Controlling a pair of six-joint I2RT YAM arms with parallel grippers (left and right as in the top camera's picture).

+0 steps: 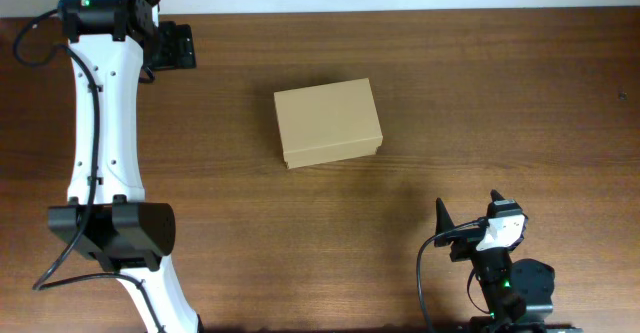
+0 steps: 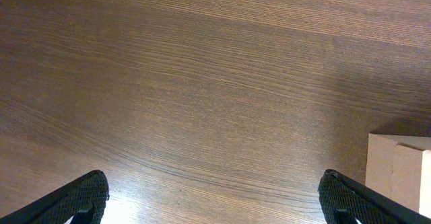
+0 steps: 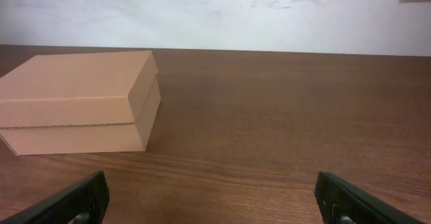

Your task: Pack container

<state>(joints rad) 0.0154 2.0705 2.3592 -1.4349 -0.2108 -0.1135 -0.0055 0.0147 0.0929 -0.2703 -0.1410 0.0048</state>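
The container (image 1: 328,123) is a tan cardboard box with its flap lid down, lying at the middle of the wooden table (image 1: 500,93). In the right wrist view the container (image 3: 74,103) sits ahead and to the left; in the left wrist view only a corner of the container (image 2: 401,173) shows at the right edge. My left gripper (image 1: 178,45) is at the far left corner, well left of the box, open over bare wood (image 2: 212,183). My right gripper (image 1: 467,211) rests near the front right, open and empty (image 3: 210,183).
The left arm's white links (image 1: 100,123) run along the table's left side. A black cable (image 1: 425,273) loops beside the right arm's base. A white wall (image 3: 222,12) stands behind the table's far edge.
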